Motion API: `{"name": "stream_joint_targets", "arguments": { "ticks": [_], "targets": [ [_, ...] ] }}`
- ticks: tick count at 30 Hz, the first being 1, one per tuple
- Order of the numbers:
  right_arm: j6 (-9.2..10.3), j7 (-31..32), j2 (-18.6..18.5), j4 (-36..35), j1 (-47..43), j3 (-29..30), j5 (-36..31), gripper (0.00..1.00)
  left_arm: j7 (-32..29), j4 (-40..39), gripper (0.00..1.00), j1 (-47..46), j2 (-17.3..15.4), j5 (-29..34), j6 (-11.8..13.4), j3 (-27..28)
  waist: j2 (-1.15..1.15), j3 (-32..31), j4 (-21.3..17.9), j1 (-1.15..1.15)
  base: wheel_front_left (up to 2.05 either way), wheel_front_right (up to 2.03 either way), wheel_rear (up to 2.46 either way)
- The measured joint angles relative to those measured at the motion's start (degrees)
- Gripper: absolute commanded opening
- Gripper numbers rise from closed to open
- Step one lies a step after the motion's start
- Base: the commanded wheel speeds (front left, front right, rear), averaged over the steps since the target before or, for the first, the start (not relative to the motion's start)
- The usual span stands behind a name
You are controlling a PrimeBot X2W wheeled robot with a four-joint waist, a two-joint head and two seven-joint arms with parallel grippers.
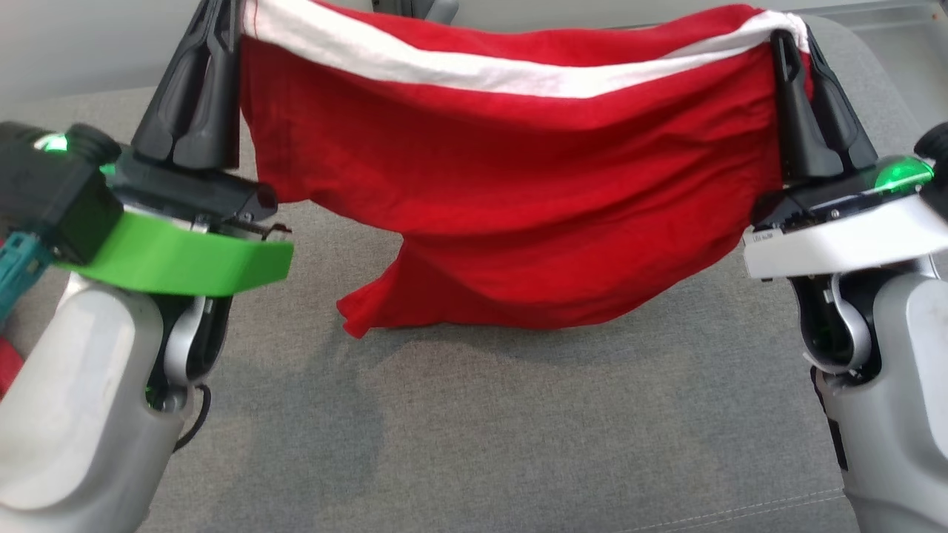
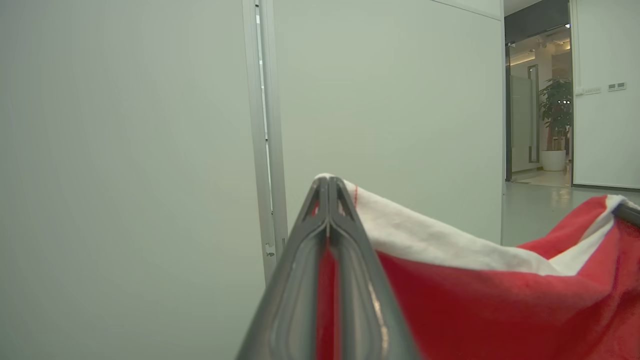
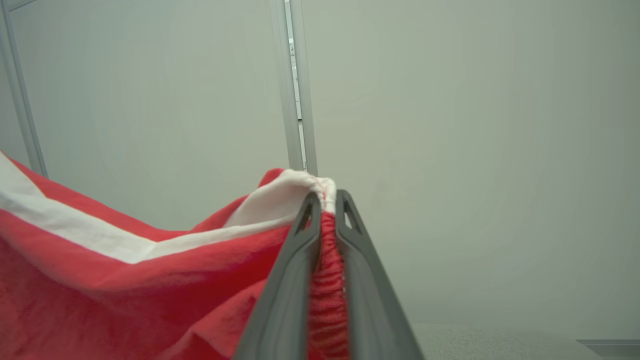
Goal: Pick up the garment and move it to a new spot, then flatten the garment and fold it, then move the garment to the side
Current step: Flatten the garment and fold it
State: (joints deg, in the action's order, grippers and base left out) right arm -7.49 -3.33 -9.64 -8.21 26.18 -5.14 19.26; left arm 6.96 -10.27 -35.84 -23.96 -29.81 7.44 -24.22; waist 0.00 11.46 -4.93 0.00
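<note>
1 garment (image 1: 518, 200) pinched, left fingers (image 1: 194, 92), right fingers (image 1: 794, 111)

Your left gripper (image 1: 222, 15) clamped one top corner of the red garment (image 1: 518, 207), your right gripper (image 1: 794, 41) the other, white band (image 1: 474, 70) sagged between them, grey surface (image 1: 481, 444) just below.

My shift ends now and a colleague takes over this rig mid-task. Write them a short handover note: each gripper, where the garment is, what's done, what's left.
Left gripper: shut on the red garment, at the left end of its white band.
Right gripper: shut on the band's bunched right end.
Garment: lifted, stretched between both grippers, lower edge hanging close to the grey padded surface.
Done: pickup.
Left: set it down in the new spot, flatten, fold, move it aside.
</note>
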Motion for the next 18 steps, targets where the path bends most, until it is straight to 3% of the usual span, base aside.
{"name": "stream_joint_targets", "arguments": {
  "ticks": [6,12,18],
  "targets": [
    [0.0,-1.04,-0.89,8.28,9.68,-1.37,2.37,0.0,0.79,8.33,0.0,-9.53,2.45,-0.74,-4.33,-1.21,0.0,2.35,0.36,0.0,0.0,0.0,0.0],
    [0.0,-6.08,-0.76,21.87,24.98,-2.82,4.55,0.0,4.91,23.54,0.0,-23.53,6.76,-1.65,-9.45,-0.85,0.0,5.32,1.24,0.0,0.0,0.0,0.0],
    [0.0,-10.81,2.22,35.12,39.32,-4.37,5.98,0.0,7.35,40.62,0.0,-36.23,10.89,-1.65,-11.81,1.12,0.0,8.34,2.23,0.01,0.0,0.0,0.0]
  ]
}}
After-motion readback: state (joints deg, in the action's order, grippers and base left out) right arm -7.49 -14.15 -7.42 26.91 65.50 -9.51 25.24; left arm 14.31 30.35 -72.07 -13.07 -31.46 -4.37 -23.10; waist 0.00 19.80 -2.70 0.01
